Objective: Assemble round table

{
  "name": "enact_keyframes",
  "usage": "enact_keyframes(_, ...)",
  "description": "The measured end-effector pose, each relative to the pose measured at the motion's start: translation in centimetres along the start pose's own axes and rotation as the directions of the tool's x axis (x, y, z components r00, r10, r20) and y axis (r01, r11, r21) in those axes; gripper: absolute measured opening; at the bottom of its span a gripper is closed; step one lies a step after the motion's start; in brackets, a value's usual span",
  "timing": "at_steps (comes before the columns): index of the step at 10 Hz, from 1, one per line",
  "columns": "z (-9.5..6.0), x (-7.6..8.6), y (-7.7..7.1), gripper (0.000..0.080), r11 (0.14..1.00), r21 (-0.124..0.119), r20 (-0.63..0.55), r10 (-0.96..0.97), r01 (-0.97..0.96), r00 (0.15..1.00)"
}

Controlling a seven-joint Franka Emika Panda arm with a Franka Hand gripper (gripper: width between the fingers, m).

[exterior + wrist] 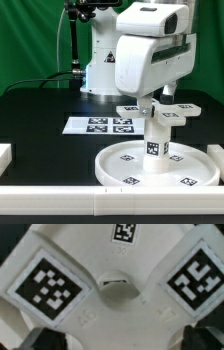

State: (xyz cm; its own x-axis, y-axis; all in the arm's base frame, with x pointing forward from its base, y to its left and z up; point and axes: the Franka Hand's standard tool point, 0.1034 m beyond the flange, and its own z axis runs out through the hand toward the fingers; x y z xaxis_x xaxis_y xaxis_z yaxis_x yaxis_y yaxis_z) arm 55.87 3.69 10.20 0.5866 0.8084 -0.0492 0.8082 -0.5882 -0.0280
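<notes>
The round rimmed disc (128,168) lies flat on the black table at the front, toward the exterior view's right. The short thick cylinder (156,140) stands upright on its middle. The cross-shaped piece (163,112) sits level on top of the cylinder. My gripper (160,100) comes straight down onto the cross-shaped piece. In the wrist view the cross-shaped piece (120,308) fills the frame, with tags on its arms and the cylinder showing through the notch between two of them. My gripper (125,340) has one dark finger (45,340) on each side of the cross's middle, closing on it.
The marker board (100,125) lies flat behind the disc. A white block (5,155) sits at the exterior view's left edge. A white bar (90,203) runs along the front. The arm's base (100,65) stands at the back before a green curtain.
</notes>
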Motion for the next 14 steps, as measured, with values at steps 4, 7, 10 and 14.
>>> enact_keyframes(4, 0.00, -0.07, 0.07, 0.0439, 0.993, 0.006, -0.006, 0.118, -0.118, 0.993)
enact_keyframes(7, 0.03, -0.24, 0.22, 0.0439, 0.859, 0.019, -0.012, 0.512, -0.512, 0.859)
enact_keyframes(10, 0.03, -0.12, 0.03, 0.0440, 0.533, 0.059, -0.020, 0.846, -0.844, 0.533)
enact_keyframes(14, 0.00, 0.35, 0.03, 0.0440, 0.201, 0.080, -0.019, 0.980, -0.976, 0.200)
